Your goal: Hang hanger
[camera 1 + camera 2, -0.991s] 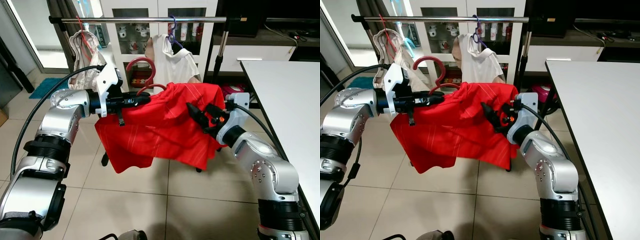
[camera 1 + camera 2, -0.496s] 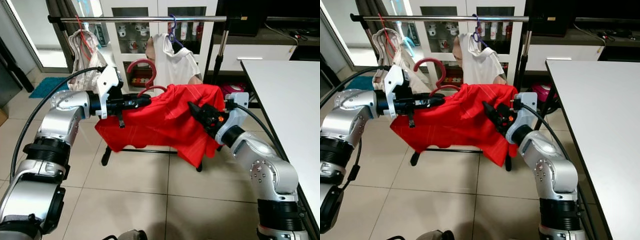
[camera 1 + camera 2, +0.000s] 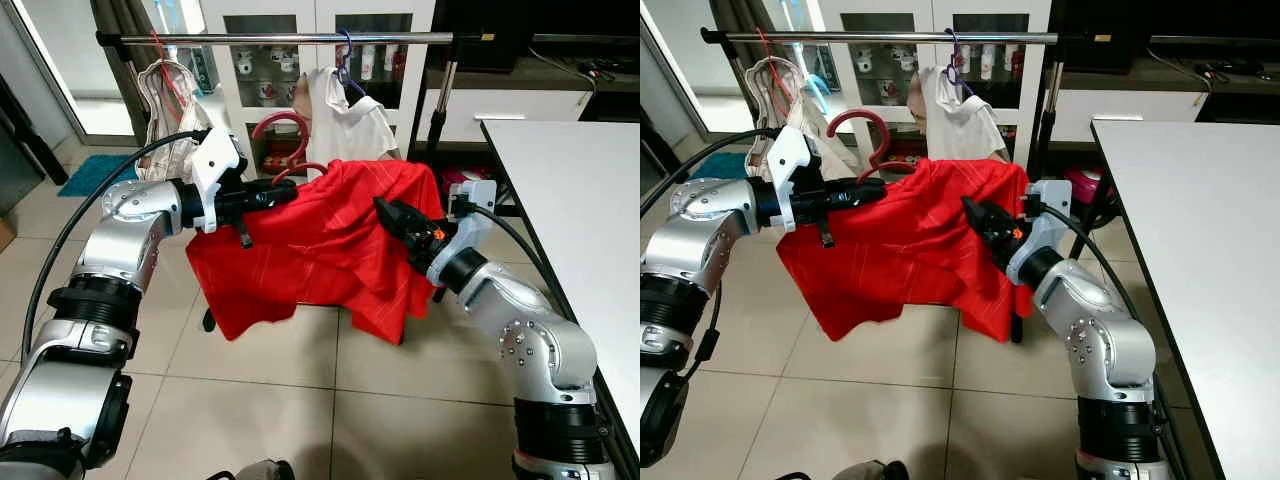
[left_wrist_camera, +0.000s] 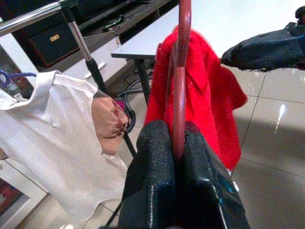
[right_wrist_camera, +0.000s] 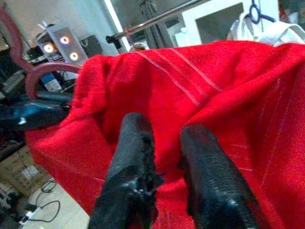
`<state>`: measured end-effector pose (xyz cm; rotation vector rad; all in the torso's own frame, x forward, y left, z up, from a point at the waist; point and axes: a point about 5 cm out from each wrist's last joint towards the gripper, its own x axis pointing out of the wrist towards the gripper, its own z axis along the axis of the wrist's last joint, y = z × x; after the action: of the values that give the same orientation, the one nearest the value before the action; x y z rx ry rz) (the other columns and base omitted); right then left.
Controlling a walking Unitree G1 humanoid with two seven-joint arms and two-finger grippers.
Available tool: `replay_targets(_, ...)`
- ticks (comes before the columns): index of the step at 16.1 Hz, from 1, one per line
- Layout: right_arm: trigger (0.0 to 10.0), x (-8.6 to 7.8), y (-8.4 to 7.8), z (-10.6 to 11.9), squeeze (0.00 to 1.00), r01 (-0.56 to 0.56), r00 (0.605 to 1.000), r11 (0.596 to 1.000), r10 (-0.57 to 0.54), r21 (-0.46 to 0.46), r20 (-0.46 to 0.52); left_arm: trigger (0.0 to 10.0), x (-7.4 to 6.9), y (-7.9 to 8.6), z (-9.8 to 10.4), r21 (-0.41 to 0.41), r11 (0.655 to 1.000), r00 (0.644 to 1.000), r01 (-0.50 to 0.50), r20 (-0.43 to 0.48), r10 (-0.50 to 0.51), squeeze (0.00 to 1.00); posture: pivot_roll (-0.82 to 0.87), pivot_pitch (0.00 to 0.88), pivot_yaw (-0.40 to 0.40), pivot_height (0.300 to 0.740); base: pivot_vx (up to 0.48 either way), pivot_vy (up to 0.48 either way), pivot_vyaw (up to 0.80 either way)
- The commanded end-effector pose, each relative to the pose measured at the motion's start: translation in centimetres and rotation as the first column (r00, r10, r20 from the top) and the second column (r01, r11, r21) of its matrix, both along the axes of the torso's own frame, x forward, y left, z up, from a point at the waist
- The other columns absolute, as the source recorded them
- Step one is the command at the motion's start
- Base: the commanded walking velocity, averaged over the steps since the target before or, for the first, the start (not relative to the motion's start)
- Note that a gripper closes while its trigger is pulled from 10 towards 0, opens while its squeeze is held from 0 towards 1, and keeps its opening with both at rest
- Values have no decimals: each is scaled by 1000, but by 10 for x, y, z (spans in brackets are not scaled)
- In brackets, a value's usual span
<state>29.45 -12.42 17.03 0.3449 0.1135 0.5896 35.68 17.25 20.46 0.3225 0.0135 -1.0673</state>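
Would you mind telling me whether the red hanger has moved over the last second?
Hardly. The red hanger, held by the left gripper, has barely moved; its hook top still sits about as far below the clothes rail as before.

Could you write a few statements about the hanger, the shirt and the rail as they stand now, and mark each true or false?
1. The left gripper is shut on the red hanger. True.
2. The hanger's hook is already over the rail. False: the hook is below the rail, in front of it.
3. The red shirt lies on the white table. False: it hangs on the hanger, between the two arms.
4. A white shirt hangs from the rail on a purple hanger. True.
5. The right gripper holds the white shirt. False: its fingers are against the red shirt.
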Motion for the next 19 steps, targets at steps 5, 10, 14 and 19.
replay_targets(5, 10000, 4, 10, 3, 1000, 116, 990, 978, -100, -173, 98, 0, 1, -2, 11, -44, 999, 999, 5, 45, -3, 0, -140, 0, 88, 740, 0, 0, 0)
replay_targets(10, 10000, -5, 24, 9, 1000, 124, 973, 981, -92, -148, 210, 0, 1, -3, 7, -48, 999, 999, -9, 43, 11, 0, -139, 0, 88, 740, 0, 0, 0)
replay_targets(14, 10000, -7, 33, 7, 1000, 85, 986, 995, -77, -49, 151, 0, 2, -4, 7, -51, 999, 999, -9, 42, 11, 0, -138, 0, 87, 740, 0, 0, 0)
replay_targets(19, 10000, -9, 44, 9, 1000, 8, 997, 1000, -6, -18, 74, 0, 1, -8, 2, 30, 1000, 996, -6, 84, 3, 0, -137, 0, 85, 740, 0, 0, 0)
